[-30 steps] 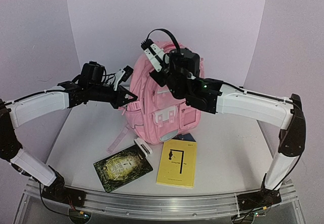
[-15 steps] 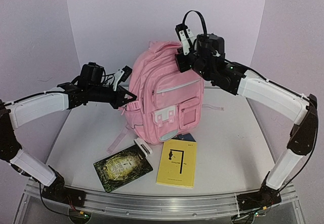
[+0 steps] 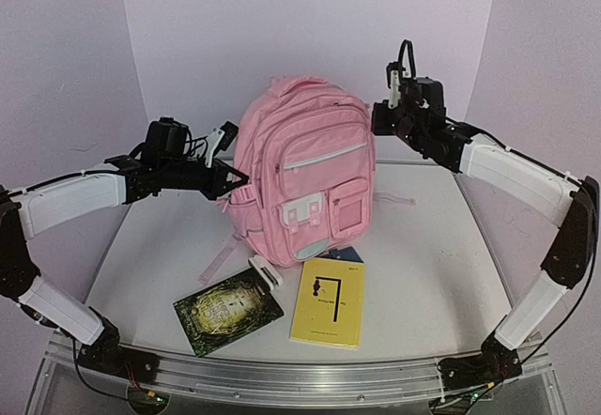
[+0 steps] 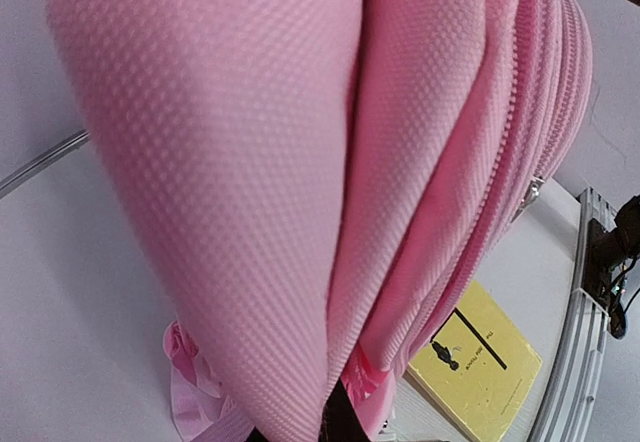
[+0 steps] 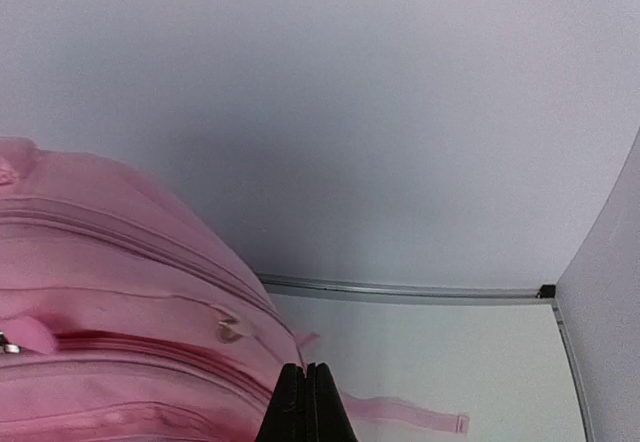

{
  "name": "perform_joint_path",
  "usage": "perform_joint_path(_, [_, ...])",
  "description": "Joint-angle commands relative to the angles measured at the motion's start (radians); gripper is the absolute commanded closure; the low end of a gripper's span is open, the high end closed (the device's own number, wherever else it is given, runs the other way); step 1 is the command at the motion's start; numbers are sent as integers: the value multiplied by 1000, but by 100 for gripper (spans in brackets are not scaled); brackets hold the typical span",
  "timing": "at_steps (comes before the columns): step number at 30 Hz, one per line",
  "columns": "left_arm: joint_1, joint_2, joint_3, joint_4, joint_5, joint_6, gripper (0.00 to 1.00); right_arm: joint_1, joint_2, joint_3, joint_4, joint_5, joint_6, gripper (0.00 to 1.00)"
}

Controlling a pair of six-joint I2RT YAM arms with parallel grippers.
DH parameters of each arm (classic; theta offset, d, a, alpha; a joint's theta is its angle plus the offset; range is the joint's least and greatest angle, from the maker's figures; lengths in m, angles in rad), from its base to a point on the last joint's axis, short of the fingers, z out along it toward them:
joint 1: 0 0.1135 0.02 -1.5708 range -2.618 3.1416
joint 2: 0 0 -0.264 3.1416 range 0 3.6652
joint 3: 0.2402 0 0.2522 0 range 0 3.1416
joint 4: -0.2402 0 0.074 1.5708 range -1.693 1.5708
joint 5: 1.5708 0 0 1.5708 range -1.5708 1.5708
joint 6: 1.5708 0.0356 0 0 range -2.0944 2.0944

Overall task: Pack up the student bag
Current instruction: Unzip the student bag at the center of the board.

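Observation:
The student bag [image 3: 302, 176], a big pink backpack with pale zip trim and a white buckled flap, stands upright mid-table. My left gripper [image 3: 235, 179] is shut on a fold of fabric at its left side. In the left wrist view pink weave [image 4: 260, 162] fills much of the frame and only a dark sliver of the gripper [image 4: 345, 424] shows at the bottom. My right gripper [image 3: 378, 119] hovers by the bag's upper right shoulder, shut and holding nothing. Seen from the right wrist, its fingers [image 5: 305, 402] meet just beside the bag's edge [image 5: 130, 302].
A yellow book [image 3: 328, 302] and a dark green book [image 3: 228, 307] lie in front of the bag, with a small white object [image 3: 266, 274] between them. A blue item [image 3: 349, 253] peeks from under the bag. Pink straps trail on the table at right [image 3: 399, 199] and left [image 3: 218, 265].
My right arm has swung from in front of the bag's top out to the right, clear of it, staying shut. The bag's front now shows fully. The left arm has not moved.

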Motion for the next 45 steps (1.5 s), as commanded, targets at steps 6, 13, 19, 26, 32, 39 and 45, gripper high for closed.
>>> perform_joint_path(6, [15,-48,5,39,15,-31,100,-103,-105,-75,32,-360,159,100])
perform_joint_path(13, [15,-37,37,17,44,-18,100,-103,-155,-43,90,-614,234,60])
perform_joint_path(19, [15,-29,53,6,50,-18,100,-103,-135,-3,112,-731,275,55])
perform_joint_path(26, [15,-20,68,-1,61,-18,100,-102,-68,70,99,-758,285,55])
perform_joint_path(32, [14,-13,75,-6,66,-18,100,-103,-11,106,89,-778,288,61])
perform_joint_path(39, [14,-8,83,-14,68,-18,100,-103,23,112,79,-763,275,61])
perform_joint_path(45, [13,2,89,-16,68,-16,100,-103,46,124,79,-789,269,65])
